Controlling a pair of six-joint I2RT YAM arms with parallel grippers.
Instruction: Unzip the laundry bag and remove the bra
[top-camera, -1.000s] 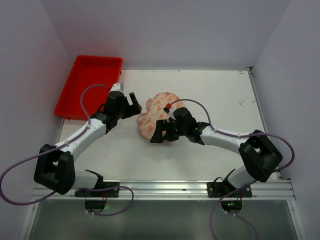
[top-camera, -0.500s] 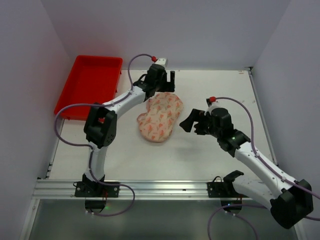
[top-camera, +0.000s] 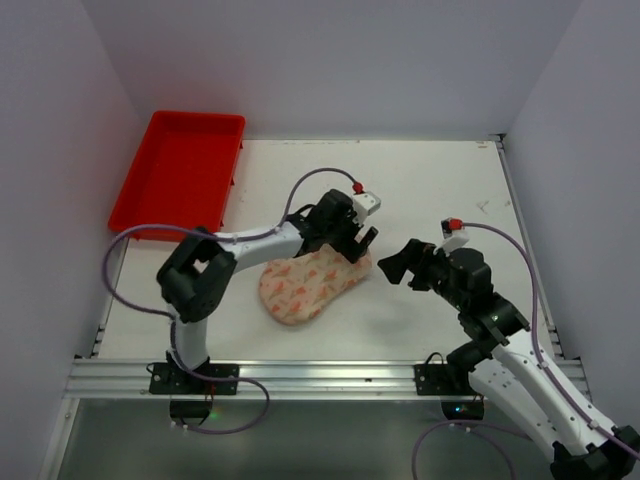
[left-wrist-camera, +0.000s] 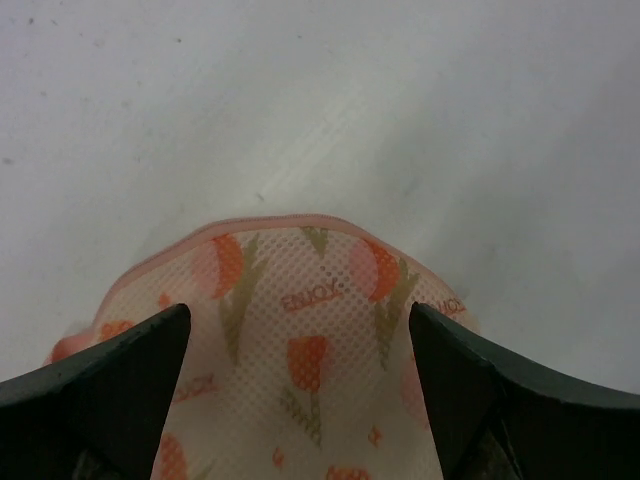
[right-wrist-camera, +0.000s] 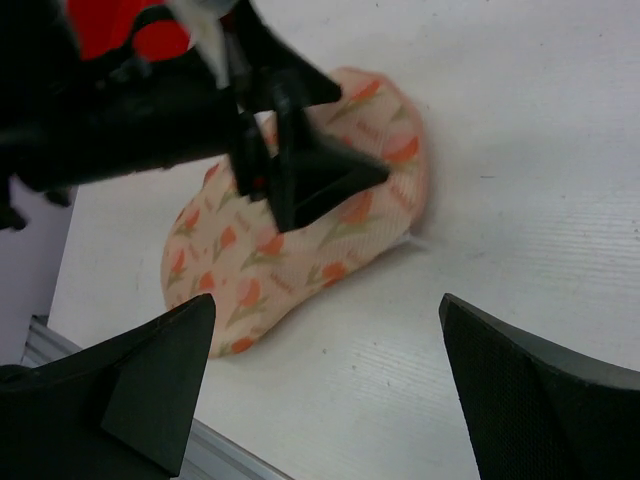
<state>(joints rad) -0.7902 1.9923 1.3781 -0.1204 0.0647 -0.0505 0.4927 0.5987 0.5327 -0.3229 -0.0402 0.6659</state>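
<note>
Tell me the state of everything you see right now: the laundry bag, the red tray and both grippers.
laundry bag: lying flat, no opening visible.
left gripper: open, fingers straddling one end of the bag.
right gripper: open, holding nothing, apart from the bag.
red tray: empty.

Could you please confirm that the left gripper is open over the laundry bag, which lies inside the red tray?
Not quite: the bag lies on the table, outside the tray, as the top view shows. The left gripper is indeed open over it.
</note>
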